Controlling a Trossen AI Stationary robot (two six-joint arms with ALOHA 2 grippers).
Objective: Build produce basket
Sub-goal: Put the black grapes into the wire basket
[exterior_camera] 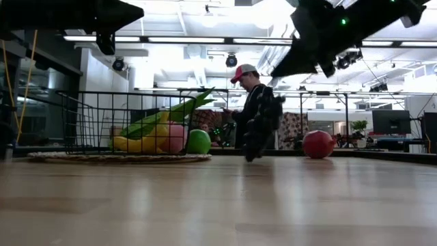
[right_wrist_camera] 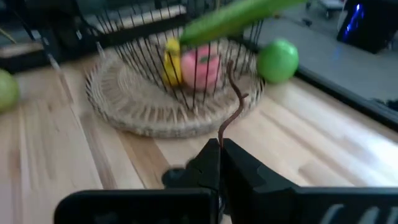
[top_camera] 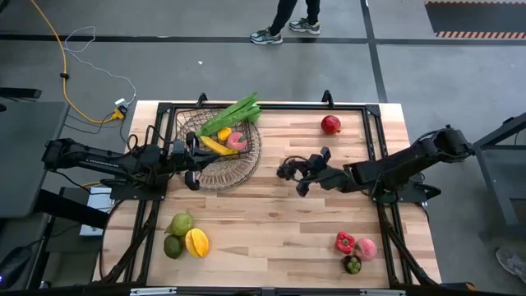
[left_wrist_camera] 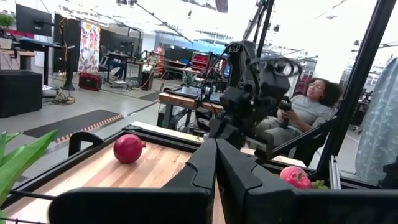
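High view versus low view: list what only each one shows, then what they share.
Only the high view shows the fruit groups near the table's front: green and yellow pieces on the left, red, pink and dark pieces on the right. Only the low view shows a person in a red cap beyond the table. Both show the basket holding produce, the red fruit, and the right gripper, shut.

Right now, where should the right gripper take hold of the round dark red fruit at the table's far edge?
Probably across the round dark red fruit's widest middle, coming straight down from above. It sits alone on bare wood with space all round; avoid the small nub at one end.
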